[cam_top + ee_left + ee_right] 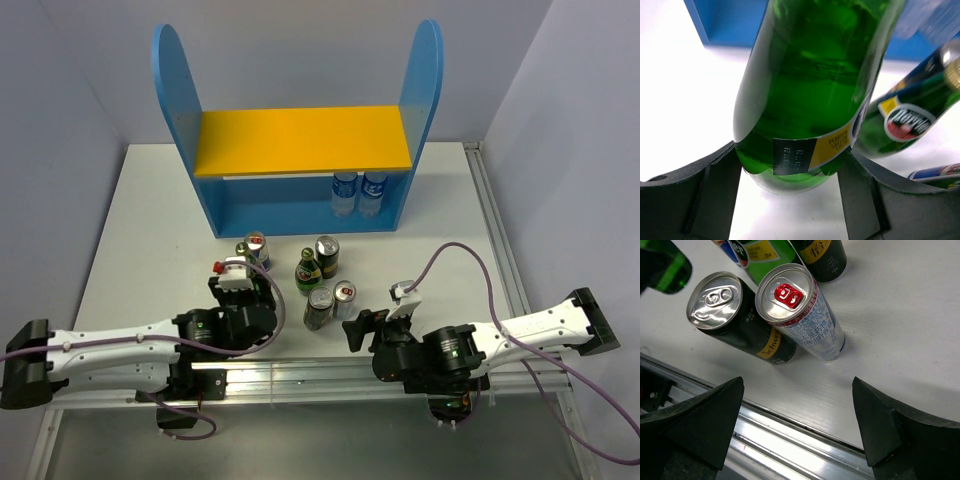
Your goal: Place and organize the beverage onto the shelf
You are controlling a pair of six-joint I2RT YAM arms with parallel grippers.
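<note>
My left gripper (238,276) (790,161) is shut on a green glass bottle (810,90) with a yellow label, one finger on each side of its lower body; its top shows in the top view (242,250). A blue-silver can (258,244) stands just behind it. The second green bottle (307,271) (900,120), a dark can (327,254), another dark can (319,308) (740,315) and a silver can (345,298) (802,315) stand mid-table. My right gripper (360,330) (797,390) is open and empty, just near of the two front cans. The shelf (300,140) stands at the back.
Two clear bottles with blue labels (358,193) stand on the shelf's lower level at the right. A metal rail (300,375) (790,440) runs along the table's near edge under both grippers. Grey walls close in on the left and right.
</note>
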